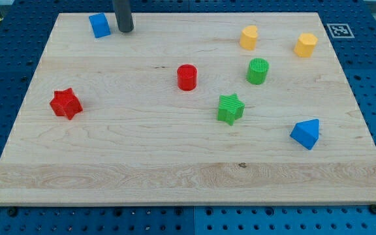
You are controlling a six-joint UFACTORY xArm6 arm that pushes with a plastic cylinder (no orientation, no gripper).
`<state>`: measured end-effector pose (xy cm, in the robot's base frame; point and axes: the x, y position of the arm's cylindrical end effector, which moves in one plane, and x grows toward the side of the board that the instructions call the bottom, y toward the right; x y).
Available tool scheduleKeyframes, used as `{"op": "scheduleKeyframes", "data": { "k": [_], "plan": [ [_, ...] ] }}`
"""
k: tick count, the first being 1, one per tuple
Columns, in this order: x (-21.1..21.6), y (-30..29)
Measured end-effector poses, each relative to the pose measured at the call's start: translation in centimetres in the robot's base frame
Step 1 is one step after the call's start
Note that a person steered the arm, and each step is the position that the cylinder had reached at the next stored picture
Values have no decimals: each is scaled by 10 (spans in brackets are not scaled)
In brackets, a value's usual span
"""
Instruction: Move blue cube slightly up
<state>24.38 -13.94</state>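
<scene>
The blue cube (99, 25) sits near the top left corner of the wooden board (109, 156). My tip (124, 30) rests on the board just to the right of the blue cube, with a small gap between them. The dark rod rises out of the view's top.
A red cylinder (187, 77) stands mid-board. A red star (66, 104) lies at the left. A green cylinder (257, 70) and green star (230, 108) lie right of centre. Two yellow blocks (249, 37) (305, 44) sit at top right. A blue triangular block (306, 134) lies at the right.
</scene>
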Motion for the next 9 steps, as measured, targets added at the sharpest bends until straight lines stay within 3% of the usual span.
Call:
{"op": "scheduleKeyframes", "data": {
  "k": [1,3,7,9],
  "plan": [
    [0,1],
    [43,8],
    [13,-80],
    [69,-74]
  ]
}}
